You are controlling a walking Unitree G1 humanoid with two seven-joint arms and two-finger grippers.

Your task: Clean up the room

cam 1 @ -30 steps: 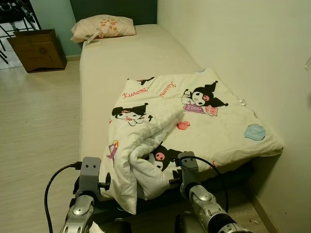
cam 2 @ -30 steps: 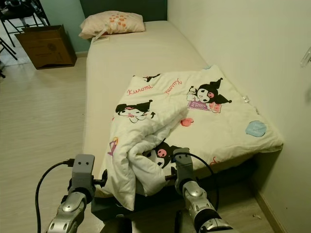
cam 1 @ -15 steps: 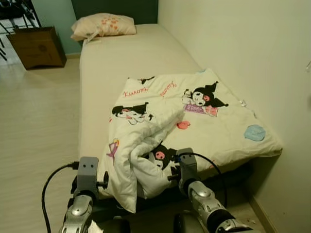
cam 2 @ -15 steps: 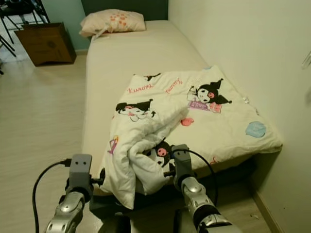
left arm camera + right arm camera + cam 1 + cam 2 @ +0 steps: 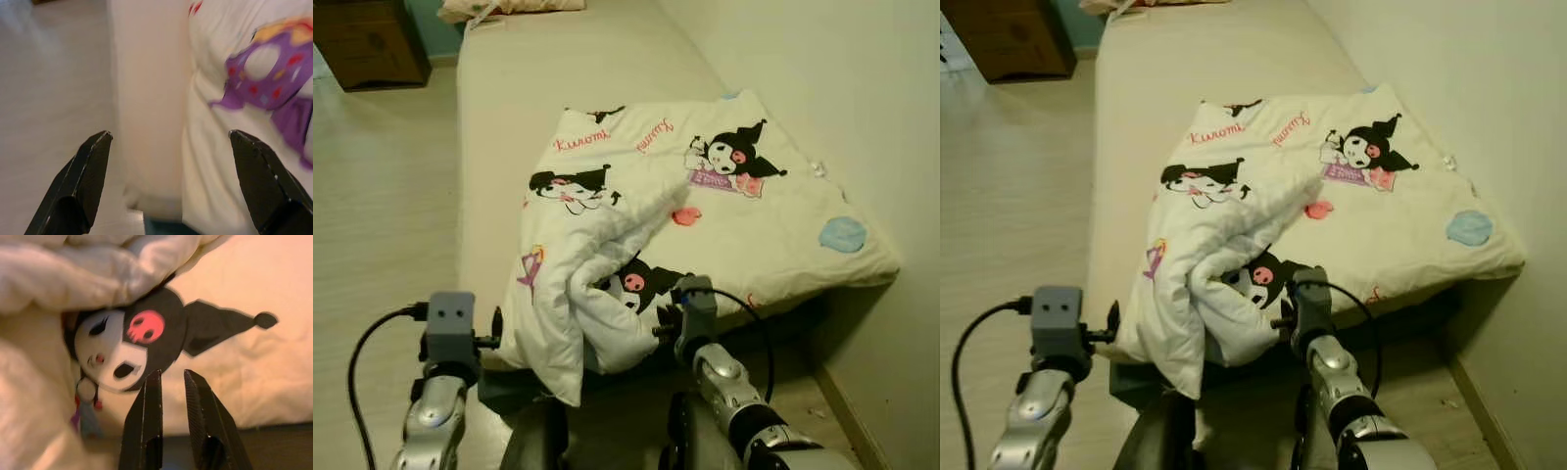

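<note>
At the far left a dark cardboard box point(image 5: 367, 41) stands on the pale wood floor point(image 5: 382, 215), up beside the head of the bed. Nearer, the left gripper point(image 5: 168, 147) hangs off the bed's foot corner with its two black fingers point(image 5: 83, 181) spread wide around nothing, one over the floor and the other over the hanging edge of the quilt. The bed point(image 5: 499, 127) runs away from the robot along the wall, its cream sheet bare over the far half, with the edge of a pillow point(image 5: 504, 5) just visible at the head. The quilt point(image 5: 705, 211), white with black-and-pink cartoon figures, lies over the near half of the mattress; red script on it reads "Kuromi" near its far edge, and a second red word beside it is upside down and hard to read. Its left-hand corner is folded back and bunched into a thick roll point(image 5: 592, 294) that droops over the foot of the bed. The right gripper point(image 5: 171, 382) sits at the foot edge right of that roll, its fingers point(image 5: 146, 421) drawn close with only a thin gap, pointing at a printed face with a pink skull and gripping nothing. Further right the quilt lies flat to the mattress edge, a blue patch point(image 5: 843, 233) near its corner, next to the plain wall point(image 5: 862, 88).
</note>
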